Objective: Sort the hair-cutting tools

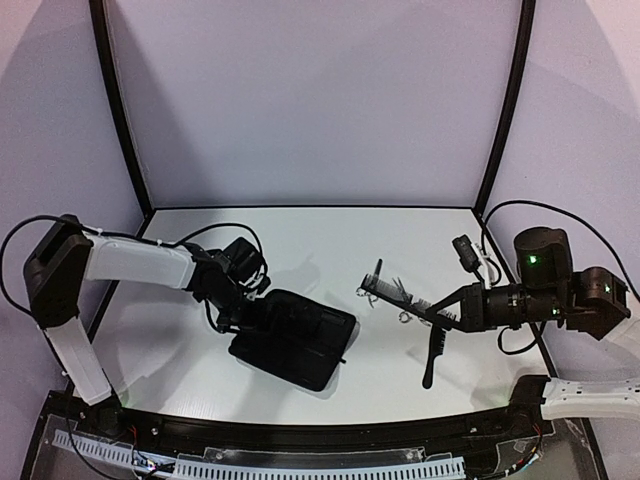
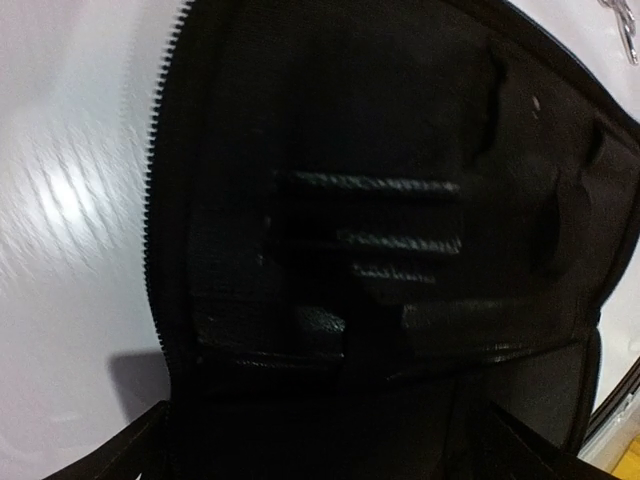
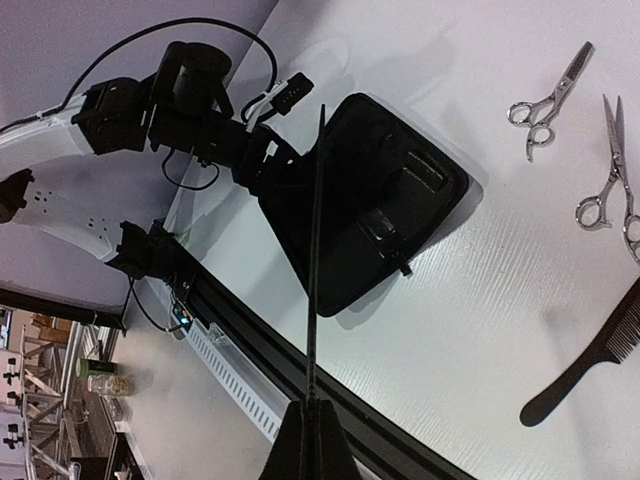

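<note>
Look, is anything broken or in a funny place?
Nothing looks broken or spilled. One comb sticks straight out of the right gripper; the other comb and two scissors lie loose on the table.

Under my right gripper [image 1: 441, 317] spreads a white table [image 1: 300, 235], glossy where light hits it. Ahead of it, pale lilac walls [image 1: 320, 100] rise between black poles [image 1: 122, 105]. Behind it, past the table's edge, I see grey floor [image 3: 200, 420].

Our right gripper [image 3: 310, 408] clamped a thin black comb [image 3: 315, 260] edge-on; beyond lay the open case [image 3: 390, 190], scissors [image 3: 545, 100], second scissors [image 3: 612, 180] and another comb [image 3: 590, 360].
</note>
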Robot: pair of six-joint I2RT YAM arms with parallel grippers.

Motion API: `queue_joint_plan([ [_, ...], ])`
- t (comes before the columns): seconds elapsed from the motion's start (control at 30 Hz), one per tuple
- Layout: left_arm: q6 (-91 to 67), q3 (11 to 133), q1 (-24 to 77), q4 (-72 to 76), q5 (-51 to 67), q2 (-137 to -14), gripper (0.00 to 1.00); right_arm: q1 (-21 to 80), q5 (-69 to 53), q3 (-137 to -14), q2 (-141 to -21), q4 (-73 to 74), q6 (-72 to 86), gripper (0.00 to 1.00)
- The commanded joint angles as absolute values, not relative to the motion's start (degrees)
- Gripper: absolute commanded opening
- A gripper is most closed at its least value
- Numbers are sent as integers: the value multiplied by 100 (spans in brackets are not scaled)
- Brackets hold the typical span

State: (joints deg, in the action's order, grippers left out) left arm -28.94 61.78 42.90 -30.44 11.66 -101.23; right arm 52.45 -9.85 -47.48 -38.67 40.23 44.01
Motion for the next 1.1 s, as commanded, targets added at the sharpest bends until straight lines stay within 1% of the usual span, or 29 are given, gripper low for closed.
queue_joint_plan([
  [0.0,-3634,5940,4681,-2616,938,-9781,100,5219,-1096,-4706,-3890,3912,4387,0],
  [0.2,-4070,5878,4995,-2785,367,-9629,100,5221,-1139,-4630,-3880,3828,4420,0],
  [0.27,-4221,5888,5000,-2982,122,-9554,97,5220,-1138,-4590,-3876,3801,4418,0],
  [0.33,-4381,5871,5003,-3164,-86,-9357,96,5217,-1157,-4566,-3894,3799,4420,0],
  [0.53,-4658,5671,4997,-3740,-671,-8535,99,5221,-1192,-4441,-3945,3677,4427,0],
  [0.67,-4762,5352,5000,-3813,-509,-8231,98,5221,-1199,-4401,-3974,3648,4420,0],
  [0.77,-4849,5098,5000,-3674,-311,-8163,92,5216,-1204,-4382,-3995,3630,4416,0],
  [0.93,-4946,4898,5001,-3487,-253,-8361,74,5221,-1251,-4360,-4046,3573,4407,0],
  [1.03,-4953,4825,5001,-3191,-97,-8491,68,5221,-1344,-4347,-4132,3550,4388,0],
  [1.07,-4977,4798,5001,-3104,-56,-8565,63,5221,-1378,-4339,-4170,3526,4381,0],
])
